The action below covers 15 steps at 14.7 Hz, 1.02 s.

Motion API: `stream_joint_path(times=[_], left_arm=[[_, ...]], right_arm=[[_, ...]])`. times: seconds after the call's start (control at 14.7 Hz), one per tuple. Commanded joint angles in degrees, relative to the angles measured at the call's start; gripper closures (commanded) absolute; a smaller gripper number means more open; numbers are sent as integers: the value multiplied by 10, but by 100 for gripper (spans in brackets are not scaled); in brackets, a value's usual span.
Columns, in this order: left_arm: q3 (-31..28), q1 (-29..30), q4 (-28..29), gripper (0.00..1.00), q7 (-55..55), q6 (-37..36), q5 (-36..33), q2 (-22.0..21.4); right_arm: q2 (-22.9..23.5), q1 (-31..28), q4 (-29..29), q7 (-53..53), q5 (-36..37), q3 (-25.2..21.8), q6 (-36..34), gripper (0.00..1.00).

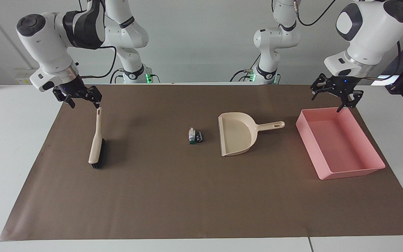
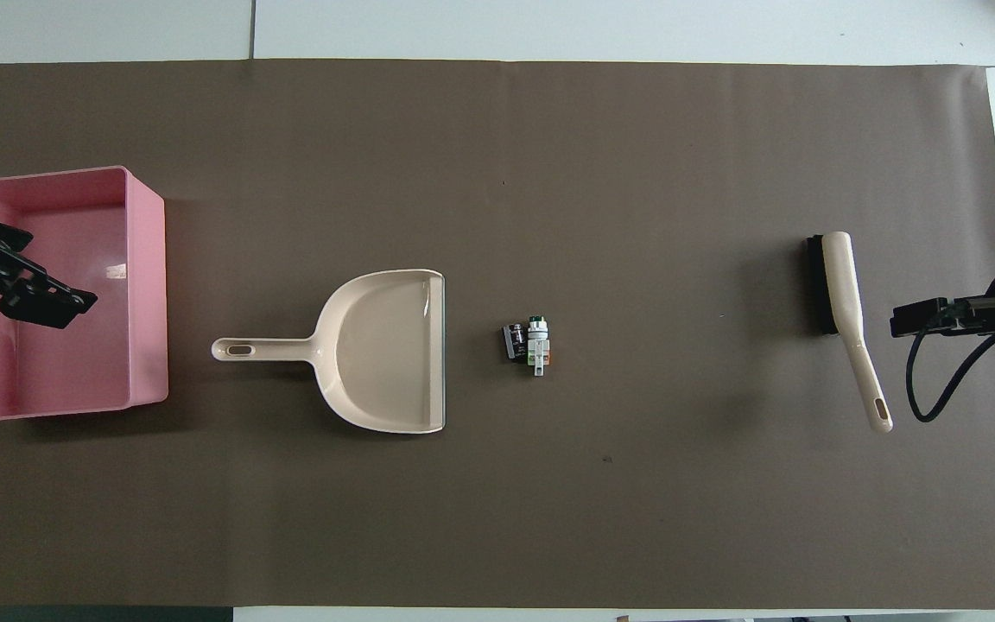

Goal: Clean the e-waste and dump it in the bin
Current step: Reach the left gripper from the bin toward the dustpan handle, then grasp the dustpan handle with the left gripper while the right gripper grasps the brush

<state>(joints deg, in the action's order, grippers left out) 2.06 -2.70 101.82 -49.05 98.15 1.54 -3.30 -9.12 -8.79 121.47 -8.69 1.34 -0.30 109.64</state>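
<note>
The e-waste lies mid-mat: a whitish-grey part with a green end (image 1: 191, 136) (image 2: 538, 344) touching a black cylindrical part (image 1: 198, 137) (image 2: 513, 339). The pink bin (image 1: 339, 143) (image 2: 74, 371) sits at the left arm's end, with nothing in it. My left gripper (image 1: 328, 100) (image 2: 41, 301) is open and empty, up in the air over the bin. My right gripper (image 1: 82, 101) (image 2: 919, 317) is open and empty, up in the air near the brush (image 1: 96, 141) (image 2: 843, 302).
A beige dustpan (image 1: 238, 136) (image 2: 385, 350) lies between the e-waste and the bin, mouth toward the e-waste, handle toward the bin. The brush lies at the right arm's end. A brown mat (image 1: 187, 196) covers the white table.
</note>
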Motion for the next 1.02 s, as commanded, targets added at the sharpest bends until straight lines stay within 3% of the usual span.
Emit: stream_joint_path(times=[0.0, 0.27, 0.54, 0.95], left_arm=[[-3, -32, 65, 1, -144, 43, 4, -26], [-3, -85, 154, 1, -188, 117, 4, -24], [-3, -143, 258, 1, -191, 261, 4, -16], [-3, -150, 320, 1, -235, 299, 4, 2]], right_arm=[[-12, -27, 99, -38, -17, 6, 92, 1], [-5, -27, 159, -49, -40, 6, 152, 1], [-3, -43, 202, -97, -49, 6, 197, 1], [8, -47, 213, -107, -78, 6, 218, 7]])
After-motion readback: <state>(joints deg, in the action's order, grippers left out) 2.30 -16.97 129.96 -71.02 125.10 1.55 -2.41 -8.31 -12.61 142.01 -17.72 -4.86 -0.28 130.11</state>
